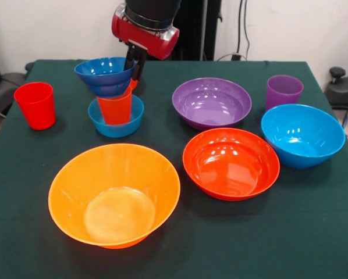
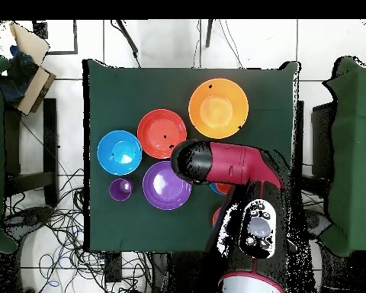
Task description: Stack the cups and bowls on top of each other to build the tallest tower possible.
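The fingers [image 1: 133,65] pinch the rim of the dark blue small bowl [image 1: 104,75], which sits tilted on the orange-red cup [image 1: 116,108]; that cup stands just below them in the small light blue bowl [image 1: 116,118]. Three cups show — the red cup [image 1: 35,104] well left of the fingers on the green surface [image 1: 174,250], the purple cup [image 1: 284,91] far to their right. Six bowls are countable — the other four stand apart: purple bowl [image 1: 212,102], large light blue bowl [image 1: 302,135], red-orange bowl [image 1: 231,163], big yellow-orange bowl [image 1: 114,195].
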You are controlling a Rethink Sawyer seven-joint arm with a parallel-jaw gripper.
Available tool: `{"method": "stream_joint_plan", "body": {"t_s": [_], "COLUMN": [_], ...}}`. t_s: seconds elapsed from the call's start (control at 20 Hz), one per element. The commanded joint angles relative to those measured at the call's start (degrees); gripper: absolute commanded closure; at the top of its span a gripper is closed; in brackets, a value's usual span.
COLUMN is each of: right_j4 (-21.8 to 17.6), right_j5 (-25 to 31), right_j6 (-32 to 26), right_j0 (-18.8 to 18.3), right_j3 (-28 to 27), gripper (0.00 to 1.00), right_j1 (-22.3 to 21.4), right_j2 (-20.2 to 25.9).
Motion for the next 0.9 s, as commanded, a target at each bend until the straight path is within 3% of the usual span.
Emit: {"method": "stream_joint_plan", "body": {"t_s": [0.05,0.35,0.9], "right_j4": [1.8,3.0,4.1], "right_j5": [1.8,1.8,-0.7], "right_j6": [7.3,6.2,7.6], "right_j0": [1.0,-0.1,1.3], "right_j3": [2.2,3.1,4.7], "gripper": [1.0,1.0,1.0], "right_j1": [2.6,2.4,2.8], "right_j2": [2.9,4.4,3.9]}}
